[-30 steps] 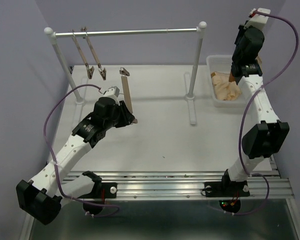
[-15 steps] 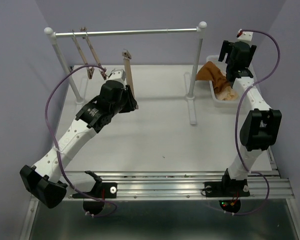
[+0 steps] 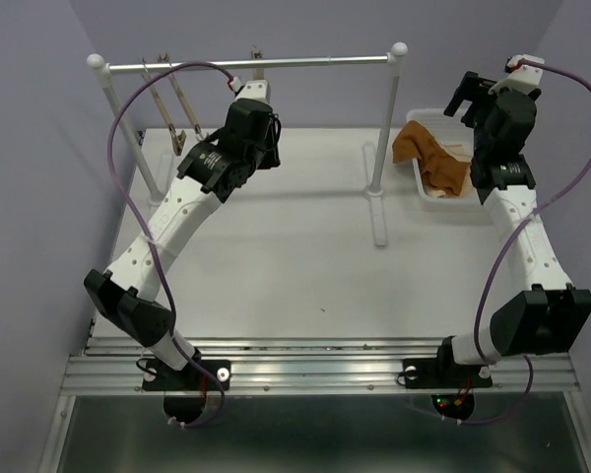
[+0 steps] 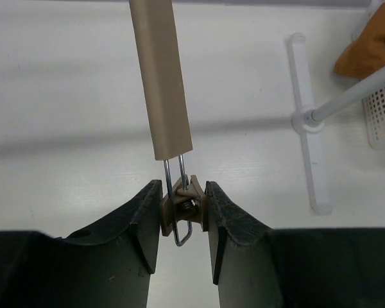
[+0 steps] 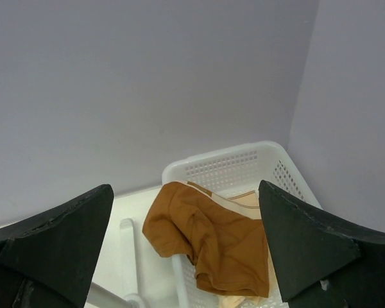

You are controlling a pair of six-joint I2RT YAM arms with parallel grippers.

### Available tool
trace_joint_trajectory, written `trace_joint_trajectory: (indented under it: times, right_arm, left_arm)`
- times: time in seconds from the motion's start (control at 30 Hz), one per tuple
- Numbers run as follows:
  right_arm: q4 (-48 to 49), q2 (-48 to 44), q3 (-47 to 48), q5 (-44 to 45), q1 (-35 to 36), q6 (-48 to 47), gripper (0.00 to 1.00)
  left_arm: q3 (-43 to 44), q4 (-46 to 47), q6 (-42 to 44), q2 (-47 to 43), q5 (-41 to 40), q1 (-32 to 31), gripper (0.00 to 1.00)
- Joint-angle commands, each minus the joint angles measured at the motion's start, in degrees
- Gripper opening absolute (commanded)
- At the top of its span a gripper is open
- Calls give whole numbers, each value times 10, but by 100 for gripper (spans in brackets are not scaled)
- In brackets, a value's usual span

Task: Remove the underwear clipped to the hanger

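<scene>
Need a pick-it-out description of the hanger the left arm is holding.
Look at the metal rail across the back of the table. Two other hangers lean side by side near its left post; the hanger stands alone nearer the middle. Only this one has its lower clip pinched in the left gripper's jaws.

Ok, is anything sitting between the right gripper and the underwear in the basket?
Nothing visible. The right gripper hangs open above the underwear, which lies on top of a paler cloth in the basket, one part draped over the rim.
</scene>
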Motion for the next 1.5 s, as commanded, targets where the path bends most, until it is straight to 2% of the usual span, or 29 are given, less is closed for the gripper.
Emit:
trace_joint_trajectory:
  times: [0.0, 0.2, 0.43, 0.7, 0.9, 1.0, 1.1, 1.33, 1.47]
  right_arm:
    - [31, -31, -25, -42, -1, 9, 100]
    - [40, -66, -49, -50, -1, -7, 100]
    - [43, -59, -55, -39, -1, -28, 100]
    - [43, -40, -53, -42, -1, -29, 100]
    - [43, -39, -59, -55, -1, -18, 100]
    - [43, -45, -65, -60, -1, -13, 100]
    - [43, -55, -74, -61, -1, -9, 100]
    - [45, -87, -97, -69, -1, 1, 100]
    - [45, -101, -105, -76, -1, 7, 100]
  left_arm:
    - [96, -12, 40, 34, -56, 1, 0]
    - [181, -13, 53, 94, -61, 16, 0]
    - [242, 4, 95, 123, -43, 48, 0]
    - [260, -5, 108, 152, -28, 71, 0]
    - [214, 11, 106, 114, -1, 72, 0]
    - [155, 42, 131, 76, 33, 70, 0]
    - [76, 72, 160, 8, 74, 66, 0]
    - [-42, 113, 184, -116, 116, 49, 0]
    - [-76, 127, 200, -175, 134, 37, 0]
